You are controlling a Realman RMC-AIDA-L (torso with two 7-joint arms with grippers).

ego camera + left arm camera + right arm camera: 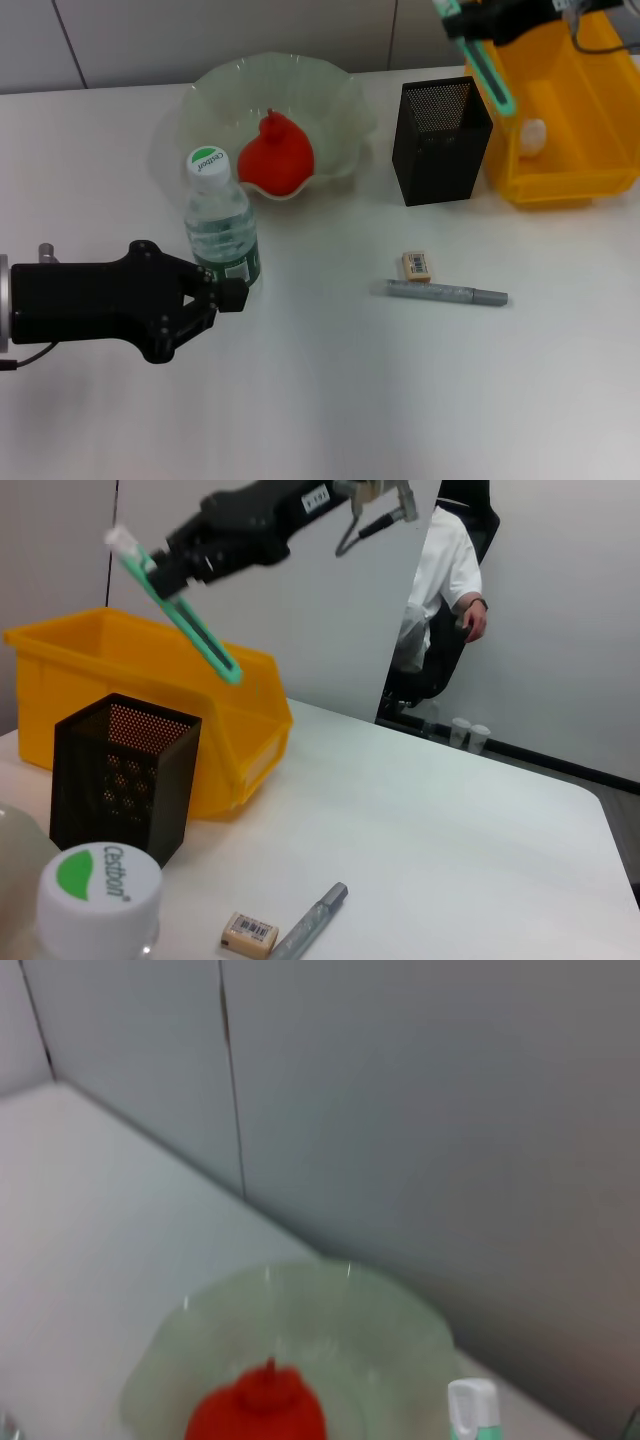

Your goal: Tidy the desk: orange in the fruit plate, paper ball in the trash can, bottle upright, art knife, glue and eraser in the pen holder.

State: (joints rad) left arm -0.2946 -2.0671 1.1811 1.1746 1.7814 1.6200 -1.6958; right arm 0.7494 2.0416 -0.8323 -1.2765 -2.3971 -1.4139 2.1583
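Right tool is raised above the pen holder and clamped on the green art knife, which is held tilted over the holder's far corner. Left tool is set just beside the upright bottle, fingers narrow, nothing held. Orange is seen in the fruit plate. Eraser and grey glue stick lie side by side on the bench. Paper ball is seen in the yellow bin.

White desk — grey panelled wall behind.
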